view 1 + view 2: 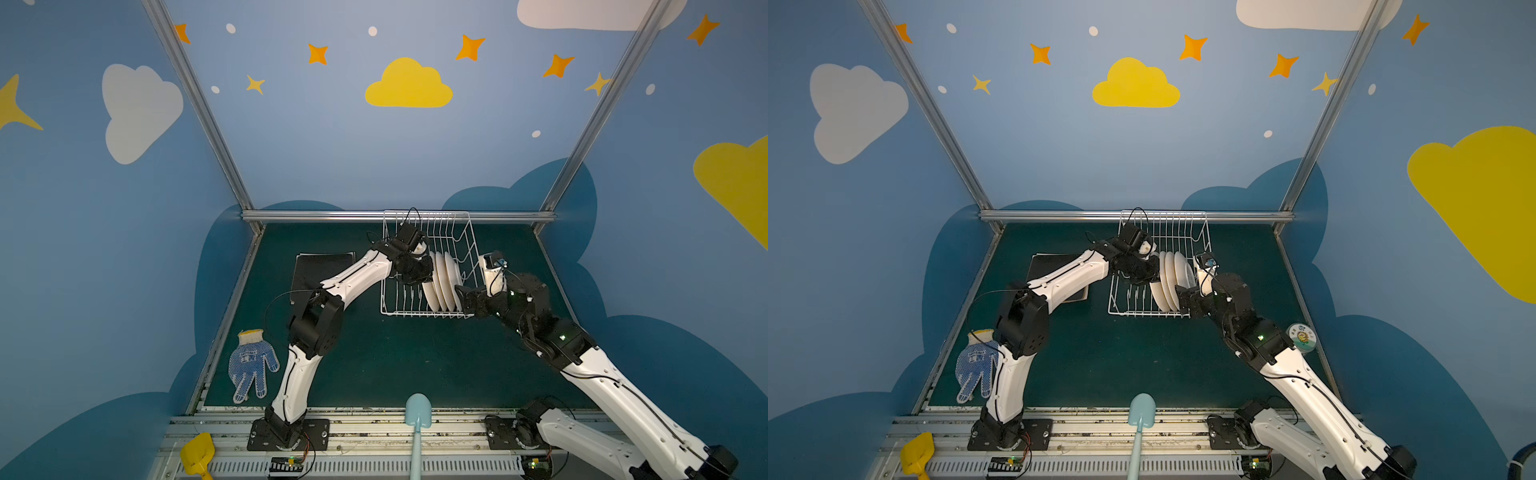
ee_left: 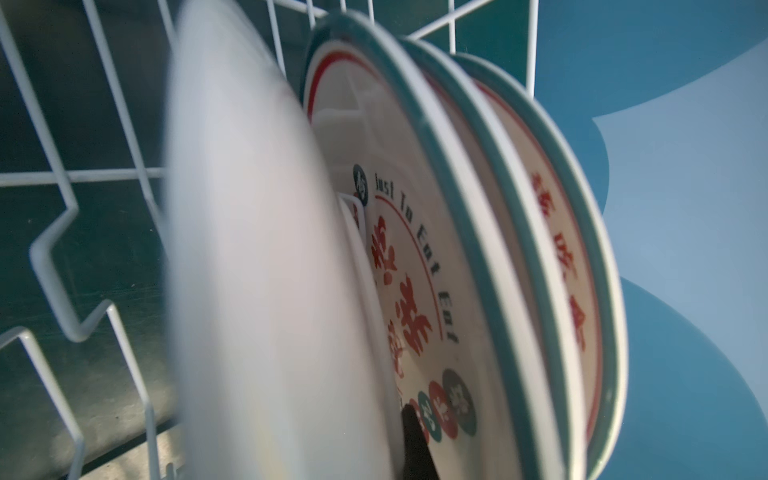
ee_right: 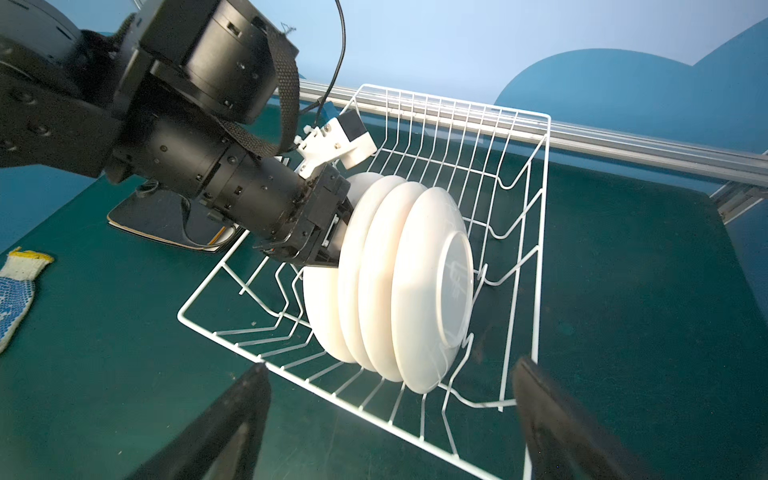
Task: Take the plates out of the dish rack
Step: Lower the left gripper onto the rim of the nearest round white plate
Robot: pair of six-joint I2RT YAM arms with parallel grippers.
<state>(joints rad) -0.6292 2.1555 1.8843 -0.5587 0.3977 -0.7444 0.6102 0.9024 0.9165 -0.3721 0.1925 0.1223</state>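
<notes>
Left gripper [image 3: 337,239] pinches tight on rim of end plate [image 3: 326,309], one of 4 plates [image 3: 415,270] upright in dish rack [image 3: 478,137]; right gripper [image 1: 465,300] gapes wide, empty. Prob. stiff, slick, chippable: hold at rim, lift straight.

In the left wrist view the nearest round plate [image 2: 257,257] is blurred and cut off by the picture's edges, and only one dark finger [image 2: 413,444] shows behind it. In the right wrist view this plate hides the fingertips of the left end effector [image 3: 338,243], and both fingers [image 3: 224,424] of the right end effector [image 3: 390,370] are blurred and cut off by the edge. In both top views the left arm covers part of the black square plate [image 1: 318,268].
</notes>
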